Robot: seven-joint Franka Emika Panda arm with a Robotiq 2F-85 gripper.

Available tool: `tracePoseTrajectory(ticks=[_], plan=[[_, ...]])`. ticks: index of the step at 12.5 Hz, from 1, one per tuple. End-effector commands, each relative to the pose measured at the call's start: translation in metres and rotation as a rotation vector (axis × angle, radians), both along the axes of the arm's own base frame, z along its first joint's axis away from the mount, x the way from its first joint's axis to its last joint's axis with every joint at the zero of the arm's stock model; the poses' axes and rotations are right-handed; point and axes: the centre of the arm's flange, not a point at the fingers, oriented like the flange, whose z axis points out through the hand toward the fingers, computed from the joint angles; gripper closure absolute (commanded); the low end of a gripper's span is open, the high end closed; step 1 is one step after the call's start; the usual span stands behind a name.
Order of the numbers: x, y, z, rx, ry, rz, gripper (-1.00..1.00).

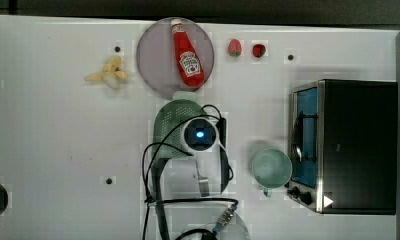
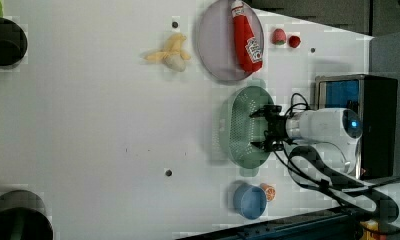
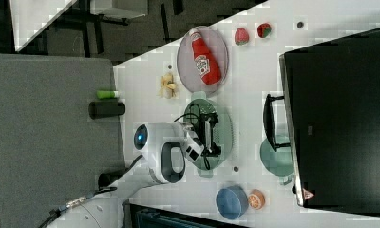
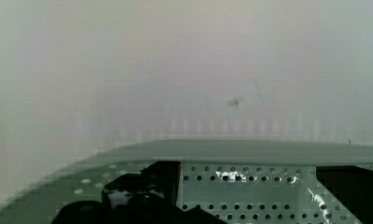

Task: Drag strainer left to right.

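Wrist view puts the nearest things first: the two dark fingers (image 4: 142, 191) of the tool stand spread wide apart with nothing between them, down inside the pale green strainer (image 4: 250, 186), whose perforated far wall and smooth rim rise just beyond them against the bare white surface (image 4: 128, 70). That placement reads as preparation for a drag rather than a lift: with the fingers lowered into the basket and one near the wall, the arm could push on the wall from inside and slide the strainer along without clamping it, though whether a finger already touches the plastic I cannot tell. Left view gives what the wrist camera cannot, the tool (image 2: 268, 129) pointing into the middle of the oblong strainer (image 2: 240, 125) with a clear gap between its jaws. Top view hides the tool under the arm's white wrist, yet it lays out the route: the strainer (image 1: 170, 125) lies just below the greyish-pink plate (image 1: 158, 60) carrying the ketchup bottle (image 1: 188, 52), and toward the top view's right of the strainer stands the mint-green cup (image 1: 271, 168), with the toaster oven (image 1: 358, 145) beyond it, so a drag that way has limited free room before the cup. Right view adds, on the near side of the strainer, a blue bowl (image 3: 231, 202) and an orange slice (image 3: 257, 199); just to the right of the plate sit two strawberries (image 1: 234, 48), and to the top view's left of the plate a peeled banana (image 1: 109, 73).
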Motion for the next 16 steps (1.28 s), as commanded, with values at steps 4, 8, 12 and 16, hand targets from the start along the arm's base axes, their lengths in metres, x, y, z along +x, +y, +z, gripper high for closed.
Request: tracePoseTrajectory(ticks=[4,8,12,16], plan=[[0.008,-0.084,0.016,-0.045,-0.061,0.029,-1.00],[0.006,-0.103,0.017,-0.056,-0.060,0.014,-1.00],[0.018,-0.089,0.035,-0.047,-0.088,0.171,-1.00],[0.030,-0.056,0.109,-0.048,-0.037,0.328,-1.00]])
